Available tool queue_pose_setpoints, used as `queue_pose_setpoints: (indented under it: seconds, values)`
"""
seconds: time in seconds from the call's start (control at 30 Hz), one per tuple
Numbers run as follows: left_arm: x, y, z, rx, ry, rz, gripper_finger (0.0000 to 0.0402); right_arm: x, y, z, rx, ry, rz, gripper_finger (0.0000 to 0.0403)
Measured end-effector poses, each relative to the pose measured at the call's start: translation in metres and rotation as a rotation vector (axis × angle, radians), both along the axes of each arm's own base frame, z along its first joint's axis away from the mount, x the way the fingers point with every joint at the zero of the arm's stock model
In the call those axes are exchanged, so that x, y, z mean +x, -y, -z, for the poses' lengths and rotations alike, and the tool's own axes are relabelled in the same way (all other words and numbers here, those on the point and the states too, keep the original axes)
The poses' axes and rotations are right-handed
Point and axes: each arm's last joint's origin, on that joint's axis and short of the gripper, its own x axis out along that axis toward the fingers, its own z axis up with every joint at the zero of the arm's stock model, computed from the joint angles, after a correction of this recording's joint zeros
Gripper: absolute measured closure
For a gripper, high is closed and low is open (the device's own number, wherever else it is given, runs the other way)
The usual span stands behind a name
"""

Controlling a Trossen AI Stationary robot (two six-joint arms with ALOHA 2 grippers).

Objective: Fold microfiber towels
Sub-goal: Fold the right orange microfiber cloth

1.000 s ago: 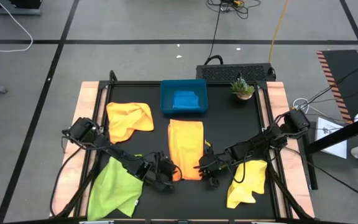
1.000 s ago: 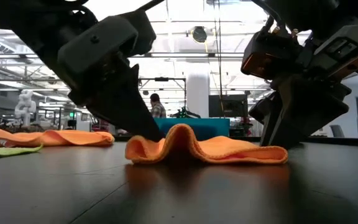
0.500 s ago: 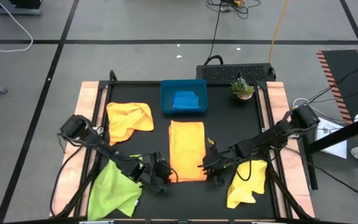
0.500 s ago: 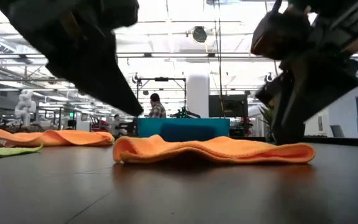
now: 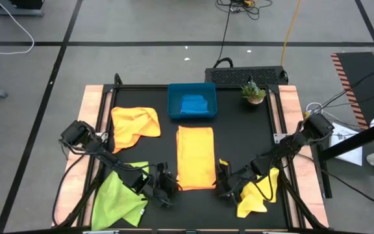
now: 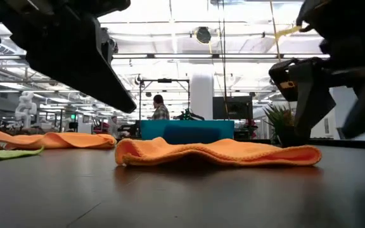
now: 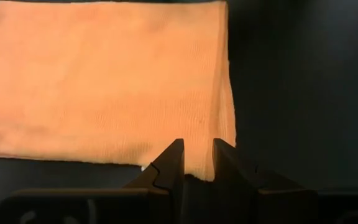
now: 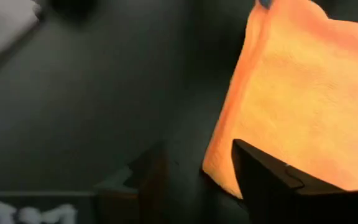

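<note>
The folded orange microfiber towel (image 5: 195,158) lies flat on the black table as a long strip running from near to far. My left gripper (image 5: 171,187) hovers by its near left corner, raised above the cloth (image 6: 170,151). There is a narrow gap between its fingers (image 7: 197,152) and nothing in it. My right gripper (image 5: 221,184) stands open at the near right corner (image 8: 213,165). A second orange towel (image 5: 134,127) lies far left, a lime green one (image 5: 119,198) near left and a yellow one (image 5: 258,194) near right. My right gripper stands open over the orange towel's near right corner (image 8: 229,155), slanting down from the table's right. One finger (image 8: 272,180) overlaps the cloth in the wrist view. Whether it touches the cloth, I cannot tell.
A blue tray (image 5: 174,110) with a blue cloth (image 5: 193,104) in it stands at the far middle. A small potted plant (image 5: 253,92) is at the far right. Bare black table lies on both sides of the orange towel.
My right gripper has opened, let go of the orange towel's near right corner and drawn off toward the right and near edges. My left gripper has risen and moved left, off the near left corner. The towel's near end, humped a second ago, now lies flat and wider.
</note>
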Motion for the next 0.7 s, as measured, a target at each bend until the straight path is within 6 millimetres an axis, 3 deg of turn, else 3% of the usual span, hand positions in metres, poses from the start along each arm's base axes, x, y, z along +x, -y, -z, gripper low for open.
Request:
queue_pose_setpoints:
  seconds: [0.17,0.33,0.53,0.7]
  values:
    - [0.002,0.001,-0.001,0.006,0.019,0.016,0.0314,-0.003,-0.005,0.016,-0.148,0.006,0.0,0.0195]
    - [0.002,0.001,-0.001,0.01,0.008,0.042,0.0314,-0.002,-0.007,0.022,-0.205,0.018,-0.011,0.0197]
    - [0.002,0.001,0.002,0.017,-0.004,0.055,0.0314,-0.001,-0.006,0.024,-0.242,0.023,-0.027,0.0224]
    - [0.003,0.001,0.006,0.019,-0.017,0.062,0.0314,-0.001,-0.005,0.025,-0.291,0.033,-0.027,0.0274]
